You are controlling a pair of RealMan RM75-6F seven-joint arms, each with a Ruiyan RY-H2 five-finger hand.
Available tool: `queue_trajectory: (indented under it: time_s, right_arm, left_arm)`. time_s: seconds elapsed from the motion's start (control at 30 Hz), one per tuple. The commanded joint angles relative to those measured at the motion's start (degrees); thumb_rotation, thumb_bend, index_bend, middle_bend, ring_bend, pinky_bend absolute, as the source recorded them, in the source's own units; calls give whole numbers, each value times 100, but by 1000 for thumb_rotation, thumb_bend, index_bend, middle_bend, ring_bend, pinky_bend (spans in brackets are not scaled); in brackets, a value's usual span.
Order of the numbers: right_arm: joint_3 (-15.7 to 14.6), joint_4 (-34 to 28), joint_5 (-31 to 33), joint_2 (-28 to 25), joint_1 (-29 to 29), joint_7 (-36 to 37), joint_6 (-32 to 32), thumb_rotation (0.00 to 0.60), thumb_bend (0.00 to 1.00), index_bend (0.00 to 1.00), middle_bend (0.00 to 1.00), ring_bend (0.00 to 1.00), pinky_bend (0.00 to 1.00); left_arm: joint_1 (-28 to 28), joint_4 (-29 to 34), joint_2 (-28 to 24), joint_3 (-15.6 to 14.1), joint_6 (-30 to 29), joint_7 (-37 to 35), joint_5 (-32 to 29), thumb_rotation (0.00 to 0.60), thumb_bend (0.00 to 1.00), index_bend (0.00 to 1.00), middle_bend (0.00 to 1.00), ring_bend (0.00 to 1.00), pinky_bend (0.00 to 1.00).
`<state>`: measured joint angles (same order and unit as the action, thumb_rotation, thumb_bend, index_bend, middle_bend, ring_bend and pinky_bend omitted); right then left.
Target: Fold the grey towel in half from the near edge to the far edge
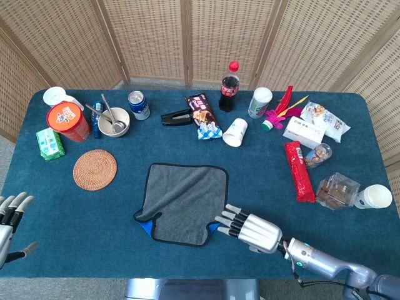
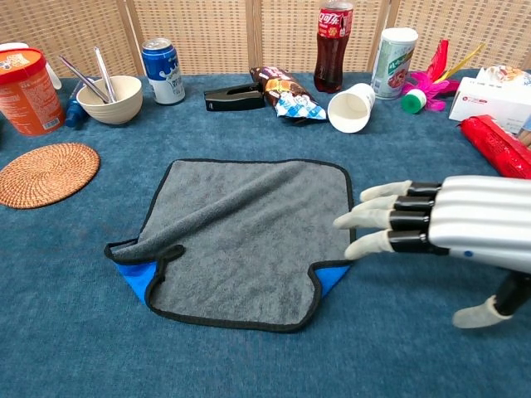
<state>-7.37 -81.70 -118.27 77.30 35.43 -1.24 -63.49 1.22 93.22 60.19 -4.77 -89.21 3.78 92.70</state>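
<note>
Grey towel [image 1: 185, 203] with black binding, blue underside; lies near the middle of the blue-covered table [image 1: 350, 128], toward the near edge. Already rumpled: near-left corner curled over, blue showing at both near corners, a diagonal ridge across the top face.

Right hand [image 2: 452, 225]: extended flat, fingers [image 2: 373, 218] spread and straight, holding nothing; tips at the towel's right border beside the near-right corner, whether touching cannot be told. Thumb hangs low and apart.

Left hand [image 1: 9, 219]: at the near-left edge of the head view, well apart from the towel, fingers spread, nothing held.

Surroundings, far side: woven coaster [image 1: 95, 169], bowl with spoons [image 1: 114, 122], drinks can [image 1: 139, 105], cola bottle [image 1: 229, 86], tipped paper cup [image 1: 235, 132], snack packets.

Risks, as judged:
- One-corner grab by the right hand alone likely to skew the fold; left corner unattended.
- Curled near-left corner likely to get trapped inside, leaving a lump and uneven edges.
- Flat fingers may push the cloth across the table instead of getting under the binding.
- Over-long carry could sweep the cup or packets.
</note>
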Motion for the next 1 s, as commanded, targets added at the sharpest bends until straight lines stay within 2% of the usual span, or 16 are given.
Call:
queue_trajectory:
  time_s: [0.03, 0.33, 0.63, 1.0]
  right_arm:
    - [28, -1, 55, 84, 63, -51, 70, 600, 0, 145, 0, 0, 0]
    - [179, 232, 288, 560, 304, -86, 317, 600, 0, 151, 0, 0, 0]
    - [133, 541, 309, 840, 504, 5, 318, 600, 0, 166, 0, 0, 0]
    - [98, 576, 346, 1023, 666, -8, 253, 600, 0, 171, 0, 0, 0]
  left_arm:
    - [8, -9, 1, 2, -5, -4, 2, 600, 197, 22, 0, 0, 0]
    - [-24, 30, 51, 10, 89, 60, 4, 600, 196, 21, 0, 0, 0]
    - [16, 71, 29, 17, 69, 111, -37, 600, 196, 22, 0, 0, 0]
    - [58, 81, 50, 23, 37, 129, -42, 600, 197, 22, 0, 0, 0]
